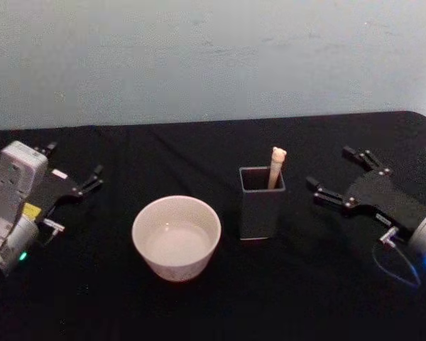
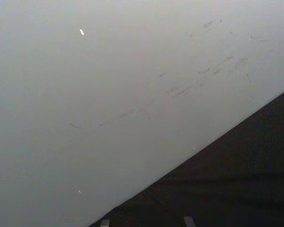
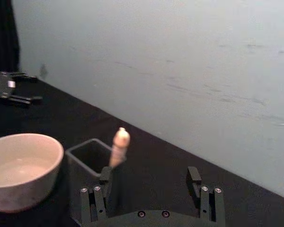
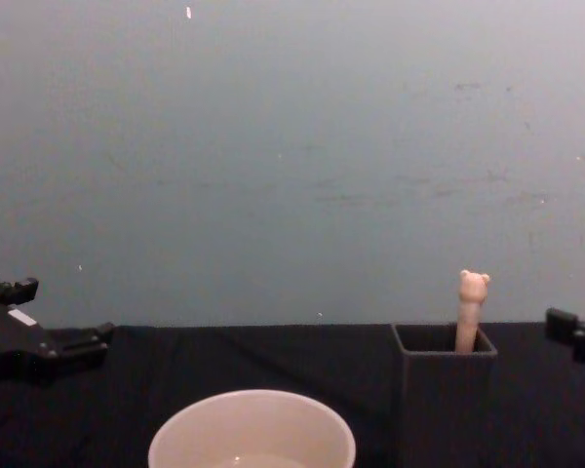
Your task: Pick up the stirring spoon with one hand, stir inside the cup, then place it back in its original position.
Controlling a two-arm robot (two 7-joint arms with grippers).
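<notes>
On the black cloth-covered table (image 1: 220,312) before the robot, a wide round cream-white cup (image 1: 176,238) sits near the middle, and just to its right stands a tall dark grey square-sided plastic holder (image 1: 261,202), close by but not touching. The slim stirring spoon with a beige handle topped by a tiny bear head (image 1: 276,167) stands almost upright in the holder, leaning against its far right corner. Only the upper handle clears the rim, which gives you something to grip. The dark lower shaft is hidden inside. The right gripper (image 1: 330,167) is moving well above the table to the holder's right, its claw spread wide and pointed towards the spoon, holding nothing. It is the nearer arm, so it looks like the natural one to reach in. The left gripper (image 1: 72,167) sits well apart at the table's left edge, claw also spread and empty, seemingly parked. The task looks barely started. With the cup this close, your carry from holder to cup should be short.
</notes>
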